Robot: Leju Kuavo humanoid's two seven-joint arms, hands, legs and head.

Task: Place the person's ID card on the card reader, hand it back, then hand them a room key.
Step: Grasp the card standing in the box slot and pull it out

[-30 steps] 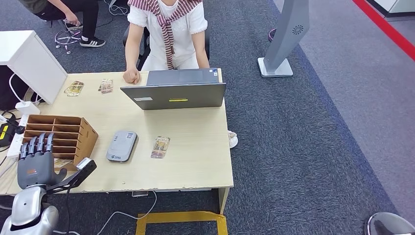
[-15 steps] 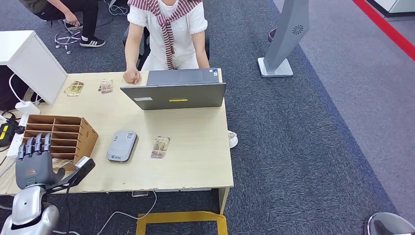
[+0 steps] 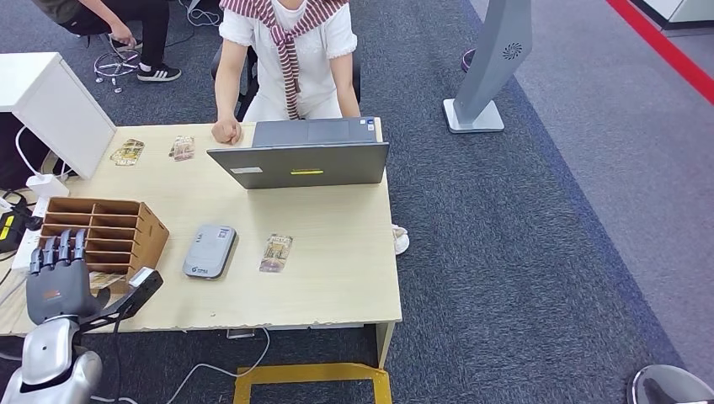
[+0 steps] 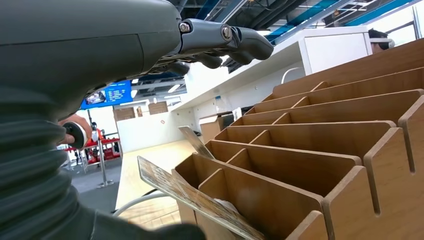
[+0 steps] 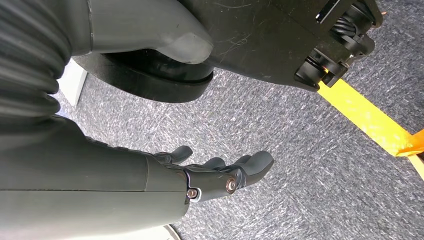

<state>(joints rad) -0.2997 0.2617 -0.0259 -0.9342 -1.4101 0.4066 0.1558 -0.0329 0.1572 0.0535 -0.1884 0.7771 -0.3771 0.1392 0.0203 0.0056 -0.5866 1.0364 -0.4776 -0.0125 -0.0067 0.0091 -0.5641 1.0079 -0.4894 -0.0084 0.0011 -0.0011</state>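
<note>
Since a second ago the left hand (image 3: 55, 282) has drifted slightly to the left, fingers spread and holding nothing, beside the wooden rack (image 3: 101, 233); the ID card (image 3: 276, 252) lies near the card reader (image 3: 210, 250). At the left wrist, a room key (image 4: 192, 192) leans in the rack (image 4: 320, 150), likely the next reach. The right hand (image 5: 220, 175) hangs open over carpet.

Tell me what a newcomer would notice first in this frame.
Probably the left hand, raised at the desk's near left corner by the wooden card rack, fingers straight and holding nothing. Next, the person seated at the far side behind an open laptop. Then the grey card reader mid-desk with a card lying just to its right, apart from it.
</note>
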